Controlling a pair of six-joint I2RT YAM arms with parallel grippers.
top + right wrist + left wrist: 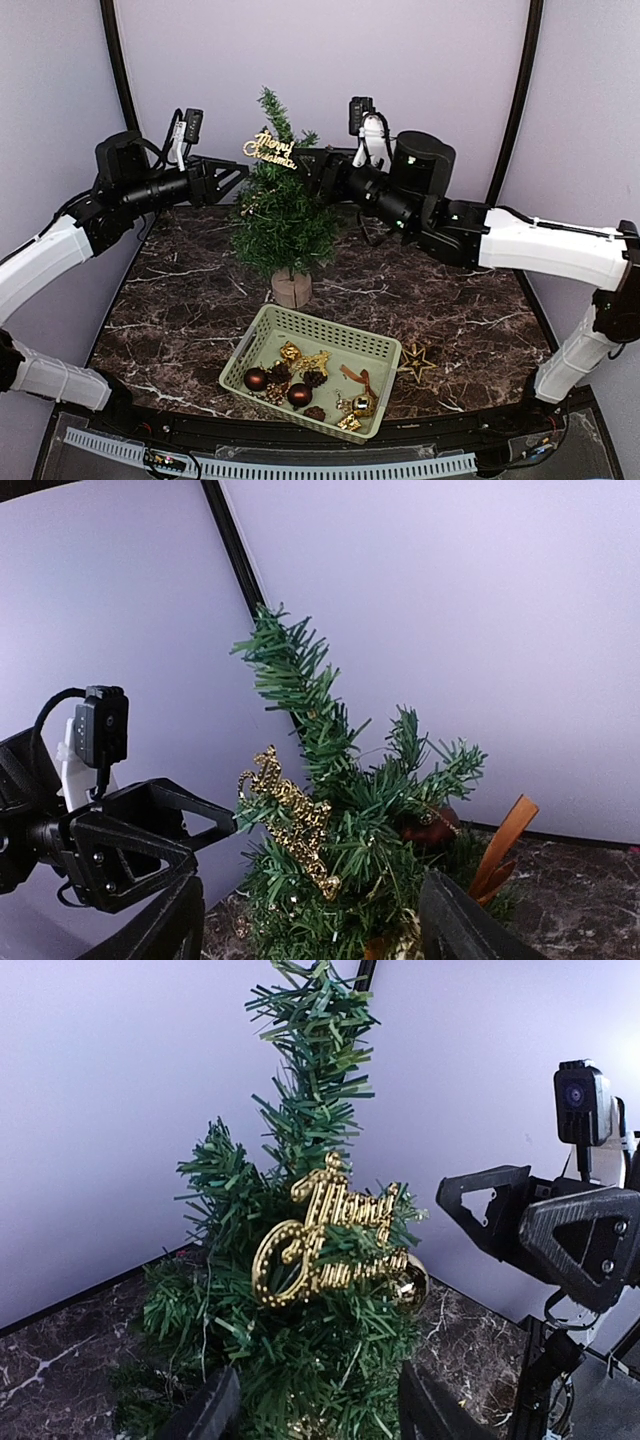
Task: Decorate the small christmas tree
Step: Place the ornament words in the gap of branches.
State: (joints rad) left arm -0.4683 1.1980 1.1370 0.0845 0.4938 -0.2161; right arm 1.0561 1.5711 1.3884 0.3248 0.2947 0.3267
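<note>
The small christmas tree [283,215] stands on its wooden stump at the table's middle, with a gold "Merry Christmas" sign [270,150] hanging near its top. My left gripper [238,180] is open just left of the sign. My right gripper [306,170] is open just right of it. In the left wrist view the sign [330,1240] and a gold ball [408,1282] sit in the branches above my open left gripper [315,1415]. In the right wrist view the sign [295,820], a dark red ball [425,825] and an orange ribbon [500,850] show above my open right gripper [310,930].
A pale green basket [320,325] at the table's front holds dark balls, pine cones and gold ornaments. A gold star [415,360] lies on the marble table to its right. Both arms reach in from the sides at tree-top height.
</note>
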